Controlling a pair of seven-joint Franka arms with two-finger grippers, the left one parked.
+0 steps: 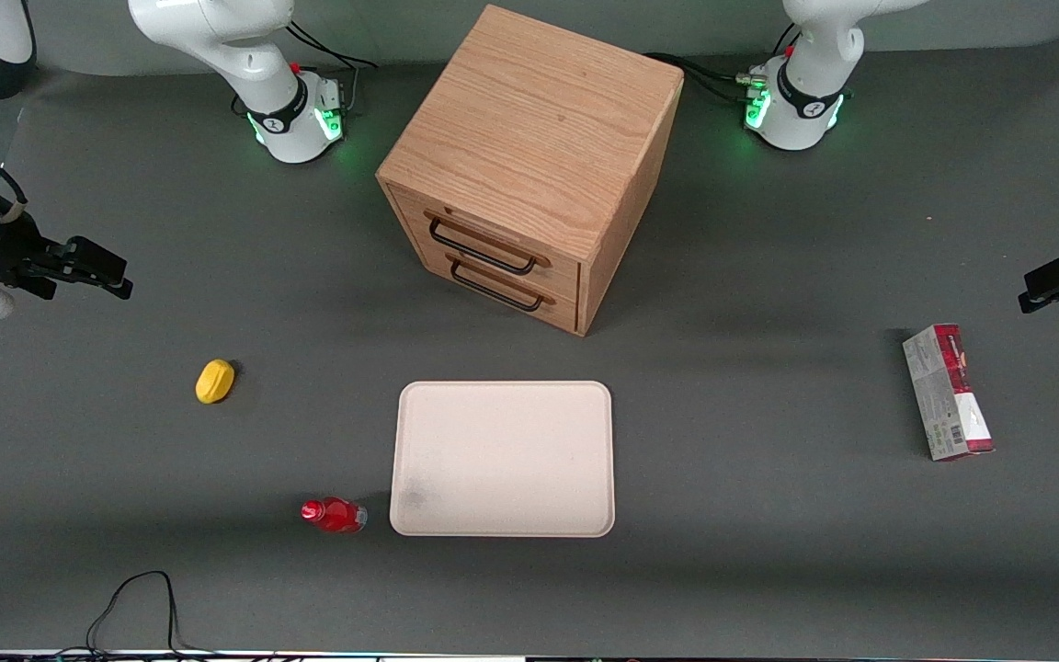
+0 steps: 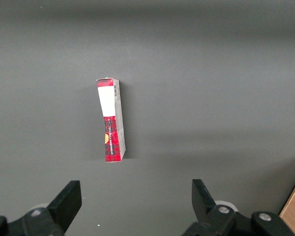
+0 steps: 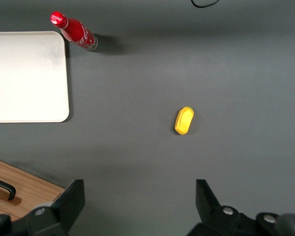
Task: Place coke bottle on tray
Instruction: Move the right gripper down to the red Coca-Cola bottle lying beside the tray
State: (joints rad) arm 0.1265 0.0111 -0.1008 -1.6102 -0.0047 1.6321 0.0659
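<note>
The coke bottle (image 1: 334, 515) is small and red with a red cap and a clear base. It stands upright on the grey table, close beside the tray's near corner, on the working arm's side, not touching it. It also shows in the right wrist view (image 3: 74, 32). The tray (image 1: 503, 458) is large, cream and flat with a grey smudge, and nothing is on it; the right wrist view shows it too (image 3: 27, 78). My right gripper (image 1: 97, 269) hangs open and empty above the table at the working arm's end, farther from the front camera than the bottle. Its fingertips (image 3: 74, 199) are spread wide apart.
A small yellow lump (image 1: 214, 381) lies between the gripper and the bottle, also in the right wrist view (image 3: 184, 120). A wooden drawer cabinet (image 1: 529, 165) stands farther back than the tray. A red and grey-white carton (image 1: 947, 392) lies toward the parked arm's end.
</note>
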